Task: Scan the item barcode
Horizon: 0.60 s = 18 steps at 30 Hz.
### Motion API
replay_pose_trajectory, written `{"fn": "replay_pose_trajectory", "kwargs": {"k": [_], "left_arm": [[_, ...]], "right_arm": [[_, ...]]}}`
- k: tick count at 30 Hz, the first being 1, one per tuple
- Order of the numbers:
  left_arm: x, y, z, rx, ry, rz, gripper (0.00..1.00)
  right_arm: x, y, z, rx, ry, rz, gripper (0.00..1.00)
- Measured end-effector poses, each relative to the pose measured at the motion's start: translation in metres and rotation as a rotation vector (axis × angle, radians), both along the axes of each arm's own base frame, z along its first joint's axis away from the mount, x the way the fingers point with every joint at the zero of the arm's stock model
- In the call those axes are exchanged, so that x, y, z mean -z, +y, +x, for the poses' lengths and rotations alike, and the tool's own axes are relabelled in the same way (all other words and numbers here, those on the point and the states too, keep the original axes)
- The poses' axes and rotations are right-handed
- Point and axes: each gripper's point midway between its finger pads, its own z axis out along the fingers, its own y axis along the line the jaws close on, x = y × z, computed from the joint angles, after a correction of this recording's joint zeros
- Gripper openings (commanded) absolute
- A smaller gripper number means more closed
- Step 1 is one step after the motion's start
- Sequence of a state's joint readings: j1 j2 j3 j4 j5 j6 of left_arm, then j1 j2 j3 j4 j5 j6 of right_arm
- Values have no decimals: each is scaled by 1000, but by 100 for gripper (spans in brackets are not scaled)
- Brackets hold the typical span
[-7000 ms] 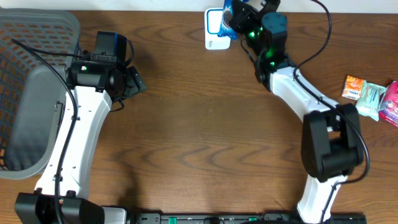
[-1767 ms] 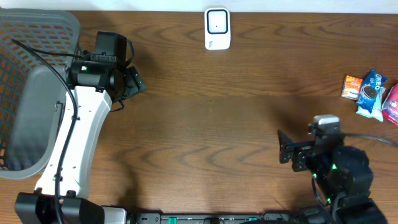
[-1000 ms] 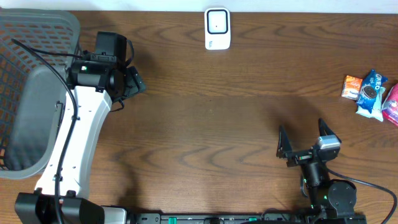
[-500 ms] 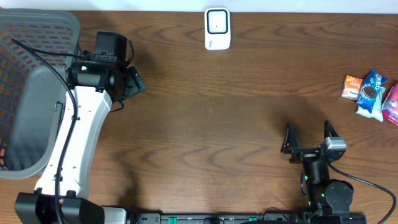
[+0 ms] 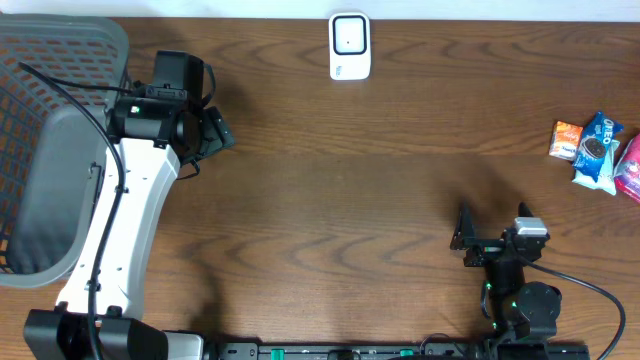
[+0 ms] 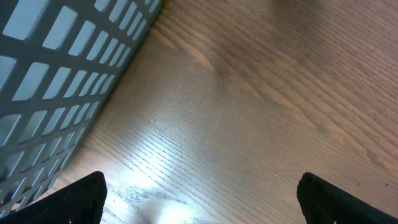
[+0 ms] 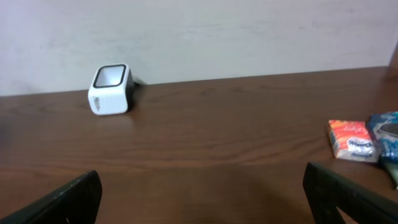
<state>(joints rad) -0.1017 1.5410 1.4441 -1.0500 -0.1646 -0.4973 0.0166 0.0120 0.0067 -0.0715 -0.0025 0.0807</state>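
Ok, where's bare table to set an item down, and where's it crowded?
The table is bare midway, between the scanner, left arm and right pincer. Crowded: the right edge, where the Oreo pack, orange pack and pink pack bunch; the basket fills the left edge.

Table (image 5: pixel 340 190) lies open between basket (image 5: pixel 40 60), scanner (image 5: pixel 349 45) and snack packets (image 5: pixel 595 150)

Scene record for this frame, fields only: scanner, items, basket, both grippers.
scanner: white, far table edge, centre
items: orange packet, Oreo pack, pink packet, clustered at right edge, none held
basket: grey, left end of table
left gripper: open, empty, beside basket
right gripper: open, empty, near front edge, facing scanner
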Motion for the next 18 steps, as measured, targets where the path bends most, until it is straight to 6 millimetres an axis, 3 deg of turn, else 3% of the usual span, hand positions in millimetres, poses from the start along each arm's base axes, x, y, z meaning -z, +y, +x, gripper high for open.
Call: {"fn": "replay_pose_trajectory", "kwargs": {"k": [18], "left_arm": [[0, 0, 0, 0, 0, 0, 98]], "right_arm": [[0, 0, 0, -7, -2, -90, 99]]}}
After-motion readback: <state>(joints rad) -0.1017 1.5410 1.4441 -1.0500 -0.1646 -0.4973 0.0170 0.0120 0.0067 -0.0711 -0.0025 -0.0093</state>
